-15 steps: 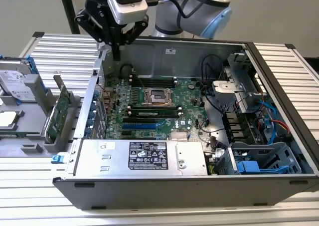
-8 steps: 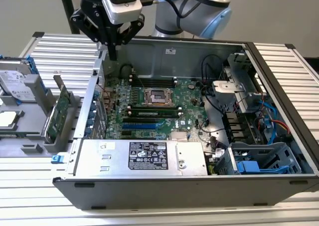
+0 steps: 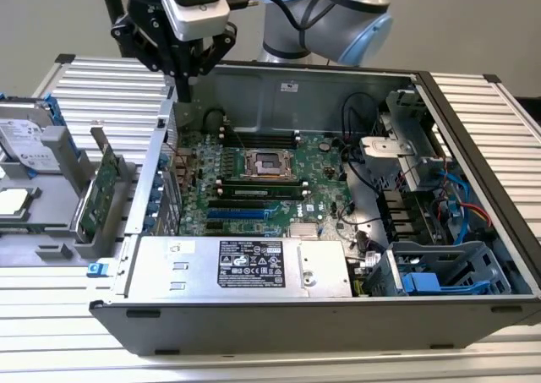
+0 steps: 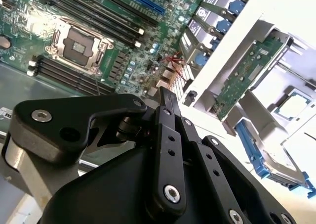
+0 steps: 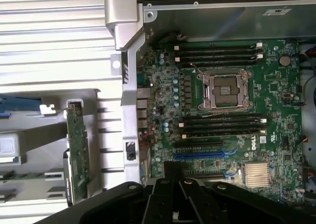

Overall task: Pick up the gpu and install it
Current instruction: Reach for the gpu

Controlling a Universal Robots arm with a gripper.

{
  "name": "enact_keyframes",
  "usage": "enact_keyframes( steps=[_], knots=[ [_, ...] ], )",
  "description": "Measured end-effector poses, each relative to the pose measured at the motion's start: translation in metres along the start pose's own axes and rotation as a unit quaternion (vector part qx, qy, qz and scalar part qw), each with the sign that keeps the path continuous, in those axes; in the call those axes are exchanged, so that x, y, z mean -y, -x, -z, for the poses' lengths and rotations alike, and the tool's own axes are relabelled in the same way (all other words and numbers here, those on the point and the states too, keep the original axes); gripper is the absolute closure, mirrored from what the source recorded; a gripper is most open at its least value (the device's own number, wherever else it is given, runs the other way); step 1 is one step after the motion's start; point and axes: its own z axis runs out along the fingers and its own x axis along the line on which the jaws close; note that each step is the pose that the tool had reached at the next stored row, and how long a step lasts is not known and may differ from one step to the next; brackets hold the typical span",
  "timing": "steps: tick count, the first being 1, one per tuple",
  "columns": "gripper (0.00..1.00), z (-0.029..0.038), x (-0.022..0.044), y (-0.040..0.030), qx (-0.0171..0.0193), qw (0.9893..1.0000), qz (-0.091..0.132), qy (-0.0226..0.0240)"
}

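Since the case (image 3: 279, 95) lies open on its side, nearest me: the grey power supply (image 3: 245, 265) runs along the front edge, leaving the board behind it uncovered from above.
Holder: a grey fixture (image 3: 51, 231) sits just outside the case wall, on the exterior view's left, with a hard drive (image 3: 25, 138) in it further back.
The gpu (image 3: 103, 188): it stands on edge in a slot of that holder, green face showing. I'd guess it stands that way so its upper edge is free to be pinched from above. In the first wrist view the card (image 5: 76, 145) is a thin green strip beside the case wall.
Motherboard (image 3: 262, 180): it lies flat in the case floor, its long expansion slots bare (no card is seated there).
Gripper (image 3: 183, 85): it hangs over the far corner of the case, on the exterior view's left. Its fingers look pressed together with nothing between them.
Card against gripper: the gpu is nearer to me and lower, outside the case and well apart from the fingertips, with no contact. It has not been picked up.
Arm (image 3: 355, 19): farthest back, it bends in from behind the case.
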Motion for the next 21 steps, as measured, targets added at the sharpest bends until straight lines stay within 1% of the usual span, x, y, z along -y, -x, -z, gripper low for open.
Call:
enact_keyframes(
  steps=[21],
  knots=[
    [1.0,0.0005,0.0015,-0.0217,0.0,1.0,0.0,0.0]
  ],
)
